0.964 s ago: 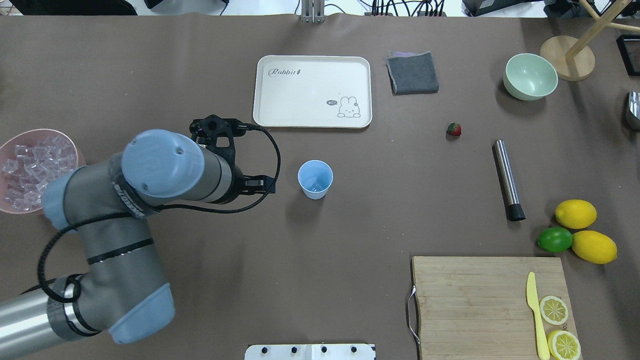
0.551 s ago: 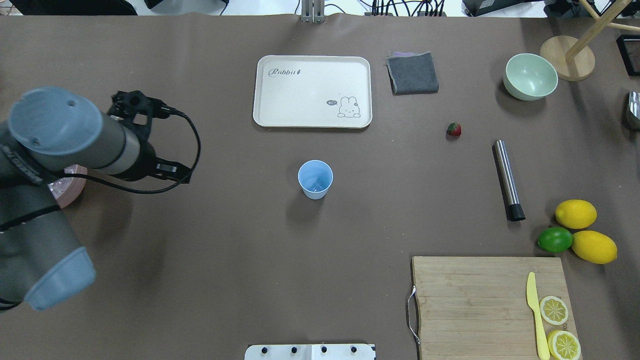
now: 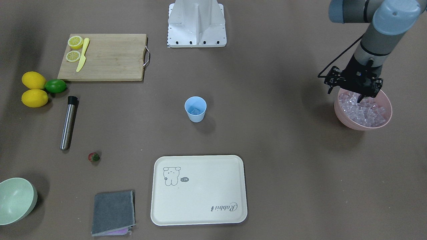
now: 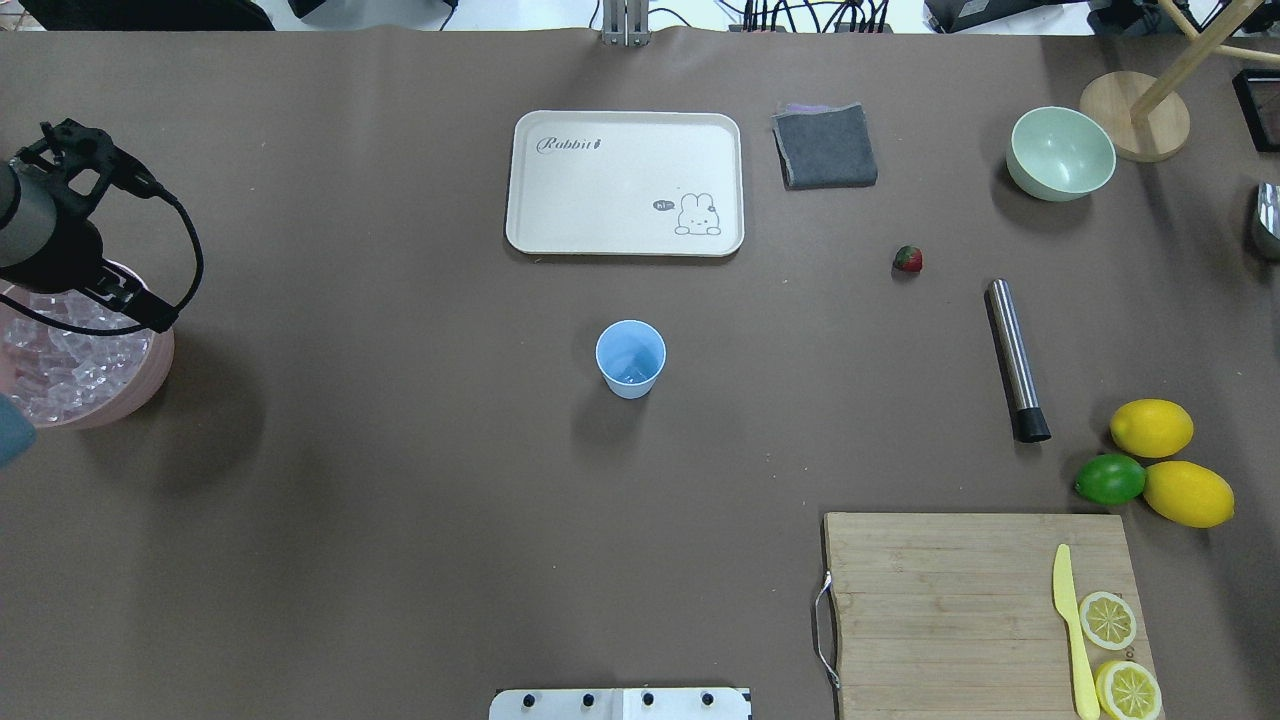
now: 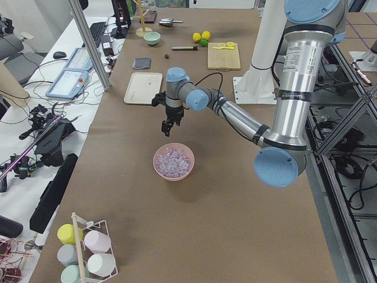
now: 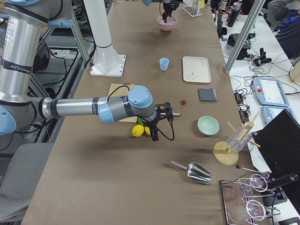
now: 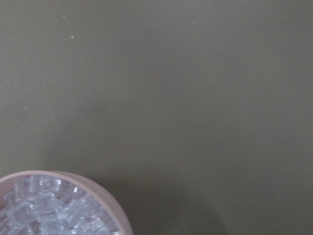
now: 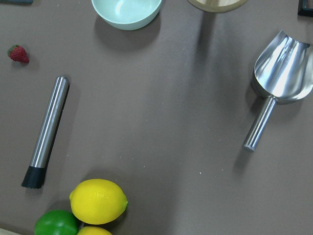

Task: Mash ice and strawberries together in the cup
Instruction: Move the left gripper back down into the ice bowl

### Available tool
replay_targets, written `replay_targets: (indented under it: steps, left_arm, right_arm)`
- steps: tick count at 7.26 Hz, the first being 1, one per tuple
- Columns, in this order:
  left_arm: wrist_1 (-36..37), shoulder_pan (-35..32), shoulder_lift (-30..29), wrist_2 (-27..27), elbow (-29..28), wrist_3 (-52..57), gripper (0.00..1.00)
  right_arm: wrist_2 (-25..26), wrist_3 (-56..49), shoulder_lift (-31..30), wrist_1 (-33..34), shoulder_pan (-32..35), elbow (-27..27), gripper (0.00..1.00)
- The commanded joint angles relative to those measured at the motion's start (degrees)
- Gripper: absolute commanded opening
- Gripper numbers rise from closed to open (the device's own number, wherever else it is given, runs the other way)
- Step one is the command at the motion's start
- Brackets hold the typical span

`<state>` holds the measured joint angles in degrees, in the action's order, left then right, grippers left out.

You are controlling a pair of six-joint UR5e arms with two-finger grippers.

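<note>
The light-blue cup (image 4: 630, 358) stands upright mid-table, with a clear ice cube on its bottom (image 3: 194, 110). A wide pink bowl (image 3: 347, 118) at the table's left end is full of ice cubes (image 3: 365, 111). My left gripper (image 3: 360, 97) hangs just over the bowl's robot-side rim, fingers pointing down at the ice. It is open. The small red strawberry (image 4: 907, 259) lies alone on the table, right of the tray. My right gripper (image 6: 153, 136) hovers above the lemons, and I cannot tell its state.
A steel muddler (image 4: 1015, 358) lies near the strawberry. Two lemons (image 4: 1152, 428) and a lime (image 4: 1109, 479) sit beside a cutting board (image 4: 950, 600) with a yellow knife. A white tray (image 4: 625, 182), grey cloth (image 4: 825, 146), green bowl (image 4: 1060, 153) and metal scoop (image 8: 281, 81) are further out.
My left arm has swung from beside the cup to the far left and now hangs over the pink ice bowl. The cup, strawberry and muddler have not moved.
</note>
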<state>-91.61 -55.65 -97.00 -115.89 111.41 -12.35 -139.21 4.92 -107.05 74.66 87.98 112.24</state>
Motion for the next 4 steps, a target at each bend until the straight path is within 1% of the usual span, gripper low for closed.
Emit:
replay_targets:
  steps: [1,2,3,4]
  left_arm:
    - [-8.2,-2.7,1.3,-4.4,-7.6,7.8,0.98]
    - [-11.4,-3.7,2.8,-6.0,-10.1,9.6,0.98]
    - [-12.8,-3.8,4.9,-8.1,-9.8,9.7,0.98]
    - [-13.0,-4.5,6.4,-11.7,-9.6,9.5,0.98]
  right_arm:
    - [0.0,0.0,0.0,0.0,0.0,0.0,1.00]
    - [0.0,0.0,0.1,0.0,0.0,0.0,1.00]
    - [0.0,0.0,0.0,0.0,0.0,0.0,1.00]
    - [0.0,0.0,0.1,0.0,0.0,0.0,1.00]
